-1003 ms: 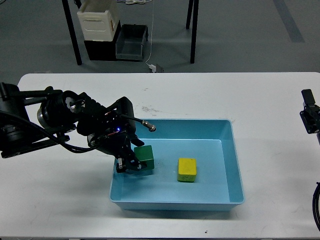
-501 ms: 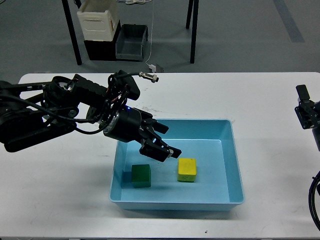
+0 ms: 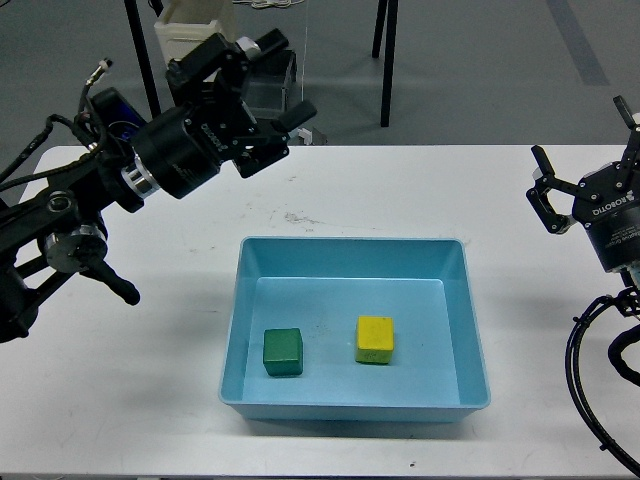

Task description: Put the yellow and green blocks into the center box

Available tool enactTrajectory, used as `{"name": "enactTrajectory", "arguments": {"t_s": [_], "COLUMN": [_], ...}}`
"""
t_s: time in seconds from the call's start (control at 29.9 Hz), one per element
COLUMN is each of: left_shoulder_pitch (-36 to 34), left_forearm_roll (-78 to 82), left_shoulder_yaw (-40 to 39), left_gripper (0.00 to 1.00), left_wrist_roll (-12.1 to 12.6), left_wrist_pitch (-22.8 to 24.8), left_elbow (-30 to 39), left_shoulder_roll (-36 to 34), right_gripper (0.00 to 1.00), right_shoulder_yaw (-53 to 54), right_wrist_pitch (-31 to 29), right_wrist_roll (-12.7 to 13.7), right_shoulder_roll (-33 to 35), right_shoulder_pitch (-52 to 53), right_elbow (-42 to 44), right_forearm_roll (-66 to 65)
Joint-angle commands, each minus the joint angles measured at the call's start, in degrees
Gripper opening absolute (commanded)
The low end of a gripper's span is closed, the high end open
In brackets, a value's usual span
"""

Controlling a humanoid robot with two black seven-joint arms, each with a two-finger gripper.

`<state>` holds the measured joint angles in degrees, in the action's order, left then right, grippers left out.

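A green block [image 3: 283, 352] and a yellow block [image 3: 374, 339] both sit on the floor of the light blue box [image 3: 474, 330] in the middle of the white table, apart from each other. My left gripper [image 3: 279, 82] is raised high above the table's far edge, up and left of the box, open and empty. My right gripper [image 3: 586, 160] is lifted at the right edge of the view, its fingers spread, open and empty.
The white table [image 3: 120, 400] carries the box. Beyond its far edge on the floor stand a white container [image 3: 197, 40], a grey bin [image 3: 266, 85] and black table legs [image 3: 388, 60]. My left arm's thick links [image 3: 60, 235] hang over the table's left side.
My left gripper has let go of the green block in the box and risen up and back, away from it. My right gripper has come further into view.
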<state>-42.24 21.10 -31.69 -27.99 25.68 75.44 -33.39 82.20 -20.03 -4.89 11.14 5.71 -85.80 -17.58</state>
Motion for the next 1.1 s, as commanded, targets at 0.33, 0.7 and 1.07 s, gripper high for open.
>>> {"name": "enactTrajectory", "arguments": {"t_s": [0.33, 0.7, 1.07], "left_shoulder_pitch": [24.8, 37.4, 42.4], "left_forearm_roll": [-39.3, -39.6, -43.0], "left_shoulder_yaw": [-21.6, -26.1, -27.5], "left_gripper": [1.00, 1.00, 1.00], "left_wrist_roll": [3.5, 7.0, 7.0], "left_wrist_pitch": [-11.4, -9.1, -7.1], "left_elbow": [6.3, 12.2, 12.9], "left_shoulder_roll": [7.5, 12.6, 17.7], "right_gripper": [1.00, 1.00, 1.00], "right_shoulder_yaw": [6.7, 7.5, 7.7], "right_wrist_pitch": [-2.9, 0.5, 0.4], "right_wrist_roll": [4.8, 5.2, 5.2], "right_shoulder_roll": [-11.1, -11.1, -11.1], "right_shoulder_pitch": [-11.9, -15.6, -18.3], "right_elbow": [-1.1, -1.0, -1.1], "right_forearm_roll": [16.1, 20.2, 28.1]}}
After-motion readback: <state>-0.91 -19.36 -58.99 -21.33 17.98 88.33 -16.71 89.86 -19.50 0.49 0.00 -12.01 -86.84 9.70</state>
